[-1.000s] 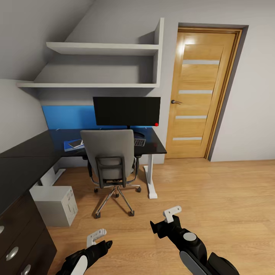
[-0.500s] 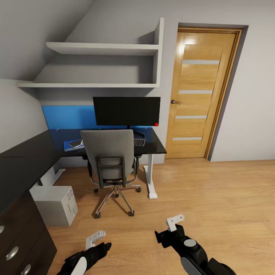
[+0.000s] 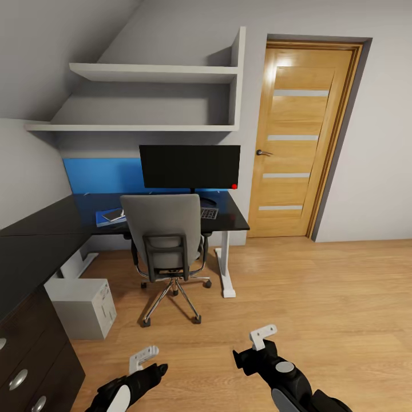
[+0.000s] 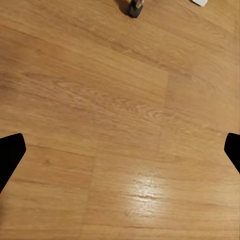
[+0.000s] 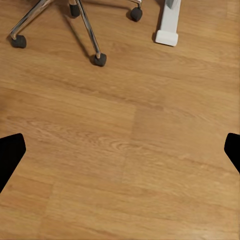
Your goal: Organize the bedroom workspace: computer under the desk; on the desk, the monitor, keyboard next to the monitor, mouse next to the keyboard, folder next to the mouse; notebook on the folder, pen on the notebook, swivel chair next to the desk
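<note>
The black desk [image 3: 46, 229] with its blue back panel runs along the left and far walls. On it stands the monitor [image 3: 190, 166], with the red dot at its lower right corner. The swivel chair [image 3: 165, 237] is tucked against the desk, its back towards me, and hides most of the keyboard [image 3: 209, 213]. A bright-blue folder [image 3: 105, 218] lies on the desk left of the chair with a dark notebook [image 3: 116, 214] on it. The computer [image 3: 83, 306] stands on the floor under the desk's left wing. Mouse and pen cannot be made out. My left gripper [image 3: 143, 357] and right gripper [image 3: 262, 336] hover open over bare floor, holding nothing.
A wooden door [image 3: 300, 140] stands shut right of the desk. White wall shelves [image 3: 149, 74] hang above the desk. Dark drawers [image 3: 28, 366] sit at the near left. The chair's castors [image 5: 99, 60] and the desk's white foot [image 5: 167, 31] appear in the right wrist view.
My right gripper has drawn back towards me and lower over the floor. The left gripper has barely shifted. Desk, chair and the things on the desk are unchanged.
</note>
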### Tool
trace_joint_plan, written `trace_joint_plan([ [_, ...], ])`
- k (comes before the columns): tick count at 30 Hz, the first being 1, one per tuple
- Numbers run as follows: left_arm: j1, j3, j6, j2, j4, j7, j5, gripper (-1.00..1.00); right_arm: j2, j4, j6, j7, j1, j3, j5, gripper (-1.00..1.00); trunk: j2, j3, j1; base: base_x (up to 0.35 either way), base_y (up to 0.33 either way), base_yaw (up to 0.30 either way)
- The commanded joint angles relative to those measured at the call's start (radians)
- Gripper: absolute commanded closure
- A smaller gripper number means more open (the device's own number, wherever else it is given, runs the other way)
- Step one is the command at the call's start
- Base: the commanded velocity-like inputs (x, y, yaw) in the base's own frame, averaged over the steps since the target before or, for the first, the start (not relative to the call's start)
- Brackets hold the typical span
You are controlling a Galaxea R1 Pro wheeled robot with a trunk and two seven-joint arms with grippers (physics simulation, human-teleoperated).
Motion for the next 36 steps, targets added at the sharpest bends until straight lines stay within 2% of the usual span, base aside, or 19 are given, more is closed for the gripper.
trace_joint_plan([
  [1, 0.000, -0.002, 0.003, 0.001, -0.002, 0.007, 0.011, -1.00, -0.001, -0.002, 0.001, -0.010, -0.001, 0.003, -0.010, -1.00, -0.001, -0.001, 0.000, 0.000, 0.000, 0.000],
  [36, 0.000, -0.001, 0.003, 0.003, -0.003, 0.014, 0.007, -1.00, 0.000, -0.001, 0.001, -0.012, -0.001, 0.003, -0.010, -1.00, -0.001, -0.001, 0.000, 0.000, 0.000, 0.000],
])
